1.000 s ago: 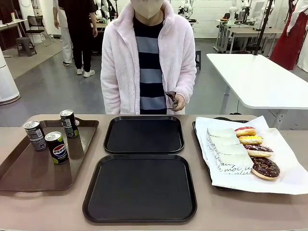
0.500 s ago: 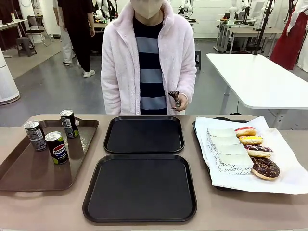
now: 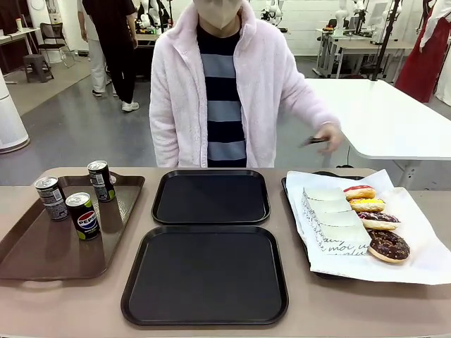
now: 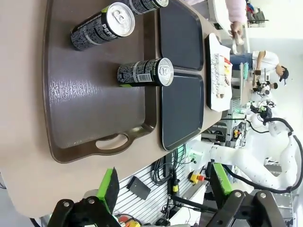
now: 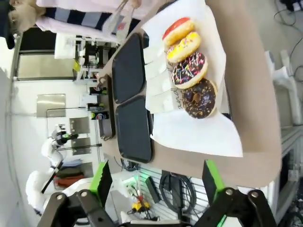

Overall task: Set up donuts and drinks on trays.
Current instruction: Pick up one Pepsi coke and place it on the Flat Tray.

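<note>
Tan table (image 3: 352,310), person's hand (image 3: 331,137) now out toward donuts (image 3: 373,220), left tool (image 4: 164,177), right tool (image 5: 156,172) open, empty

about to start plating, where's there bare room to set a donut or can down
The near black tray and far black tray are fully bare, between the brown tray and white paper. The brown tray's near half is free. Crowded: its far end with three cans; the paper with four donuts.
</note>
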Controlling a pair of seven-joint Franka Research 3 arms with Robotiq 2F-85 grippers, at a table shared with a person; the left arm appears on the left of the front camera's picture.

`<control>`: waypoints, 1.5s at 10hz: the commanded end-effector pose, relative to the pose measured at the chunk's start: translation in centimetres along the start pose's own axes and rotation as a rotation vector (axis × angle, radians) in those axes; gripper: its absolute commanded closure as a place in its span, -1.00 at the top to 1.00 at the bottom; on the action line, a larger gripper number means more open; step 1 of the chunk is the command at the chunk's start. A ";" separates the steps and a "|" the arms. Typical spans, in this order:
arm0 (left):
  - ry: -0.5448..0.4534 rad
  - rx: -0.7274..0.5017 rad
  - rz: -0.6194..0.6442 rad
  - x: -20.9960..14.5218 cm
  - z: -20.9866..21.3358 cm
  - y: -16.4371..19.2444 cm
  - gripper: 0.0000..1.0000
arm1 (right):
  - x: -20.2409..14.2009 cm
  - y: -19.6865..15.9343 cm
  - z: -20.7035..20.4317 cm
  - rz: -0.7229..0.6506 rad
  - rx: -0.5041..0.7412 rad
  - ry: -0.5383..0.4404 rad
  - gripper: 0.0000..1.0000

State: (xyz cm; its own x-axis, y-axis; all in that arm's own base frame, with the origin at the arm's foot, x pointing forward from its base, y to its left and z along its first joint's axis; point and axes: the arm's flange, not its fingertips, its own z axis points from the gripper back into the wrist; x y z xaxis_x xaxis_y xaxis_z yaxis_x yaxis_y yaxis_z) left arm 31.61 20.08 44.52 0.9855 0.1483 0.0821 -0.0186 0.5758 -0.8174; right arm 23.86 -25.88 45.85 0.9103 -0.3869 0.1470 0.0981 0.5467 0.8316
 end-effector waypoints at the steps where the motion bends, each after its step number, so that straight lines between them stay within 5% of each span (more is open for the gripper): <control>1: -0.006 -0.007 0.011 -0.3 0.1 0.4 1.00 | -0.3 -0.1 0.0 -0.024 0.003 0.026 1.00; 13: -0.006 -0.007 0.011 -0.3 0.1 0.4 1.00 | -0.3 -0.1 0.0 -0.024 0.003 0.026 1.00; 15: -0.011 0.088 -0.007 0.5 -0.5 -1.9 1.00 | -0.3 -0.1 0.0 -0.024 0.003 0.026 1.00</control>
State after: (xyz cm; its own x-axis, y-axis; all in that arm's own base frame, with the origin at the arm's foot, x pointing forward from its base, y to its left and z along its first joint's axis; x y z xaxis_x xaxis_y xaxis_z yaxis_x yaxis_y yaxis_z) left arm 31.90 19.86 44.67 0.9851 0.1496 0.0846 -0.0210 0.5932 -0.8048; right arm 23.77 -25.77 45.72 0.9141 -0.3829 0.1335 0.1030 0.5375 0.8370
